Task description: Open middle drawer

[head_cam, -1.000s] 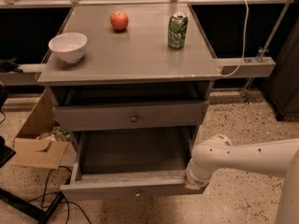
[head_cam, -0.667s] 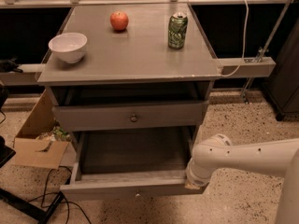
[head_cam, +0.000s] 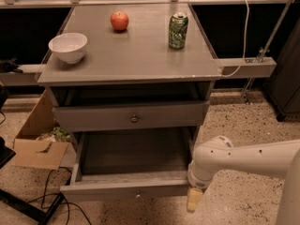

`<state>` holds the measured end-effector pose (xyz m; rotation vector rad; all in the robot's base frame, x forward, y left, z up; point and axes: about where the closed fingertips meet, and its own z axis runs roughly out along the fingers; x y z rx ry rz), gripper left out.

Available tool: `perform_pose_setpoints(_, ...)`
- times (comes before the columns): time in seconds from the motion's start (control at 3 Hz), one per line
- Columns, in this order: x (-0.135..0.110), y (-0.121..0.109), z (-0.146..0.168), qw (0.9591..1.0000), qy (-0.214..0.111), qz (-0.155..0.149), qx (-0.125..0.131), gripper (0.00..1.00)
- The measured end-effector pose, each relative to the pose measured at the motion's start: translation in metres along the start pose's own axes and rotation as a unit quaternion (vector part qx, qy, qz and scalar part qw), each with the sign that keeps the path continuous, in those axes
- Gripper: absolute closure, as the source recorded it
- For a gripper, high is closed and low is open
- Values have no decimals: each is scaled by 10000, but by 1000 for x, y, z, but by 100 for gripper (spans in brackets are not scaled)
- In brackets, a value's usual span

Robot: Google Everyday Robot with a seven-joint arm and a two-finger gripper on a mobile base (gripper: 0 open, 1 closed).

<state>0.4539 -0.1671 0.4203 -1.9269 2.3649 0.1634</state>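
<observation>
Pincer beside one open middle drawer, one apple, one can

Apple, green can, white bowl on cabinet top; cardboard box on floor.

My one camera sits high in front of the bench, looking down and forward at its top and drawer fronts from close by. My arm shows at the lower right edge, and my hand hangs just beside the right front corner of the middle drawer.
</observation>
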Motion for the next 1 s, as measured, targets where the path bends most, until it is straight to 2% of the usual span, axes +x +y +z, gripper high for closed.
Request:
perform_pose_setpoints(0.33,3,1,-5,9998,-184,-74,-26,0)
perform_pose_setpoints(0.67,-5,9,-44,9974,-693,-178,73,0)
perform_pose_setpoints(1.0,-17,28,-114,9899,-1273,-424,462,0)
